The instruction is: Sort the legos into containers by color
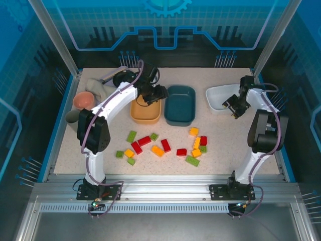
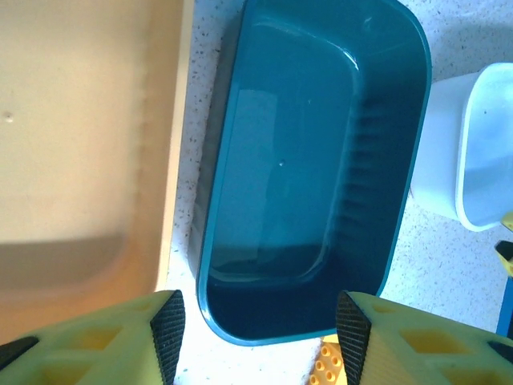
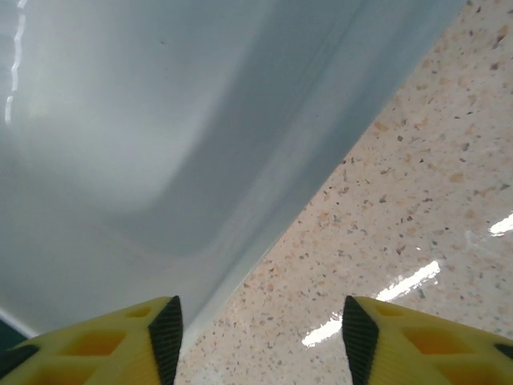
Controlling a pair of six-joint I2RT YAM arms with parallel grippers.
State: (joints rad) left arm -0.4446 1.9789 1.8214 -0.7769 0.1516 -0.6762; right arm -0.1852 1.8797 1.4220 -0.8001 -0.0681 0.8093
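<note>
I am hovering my left claw (image 1: 153,93) over the gap between the orange-yellow tray (image 1: 145,118) and the dark teal tray (image 1: 179,108), its fingers spread and pinching nothing. I am holding my right claw (image 1: 233,106) above the edge of the white tray (image 1: 215,94), fingers likewise spread and empty. The legos (image 1: 144,141) are lying scattered on the bench (image 1: 225,150) in front of the trays, with red, green and yellow-orange mixed together.
</note>
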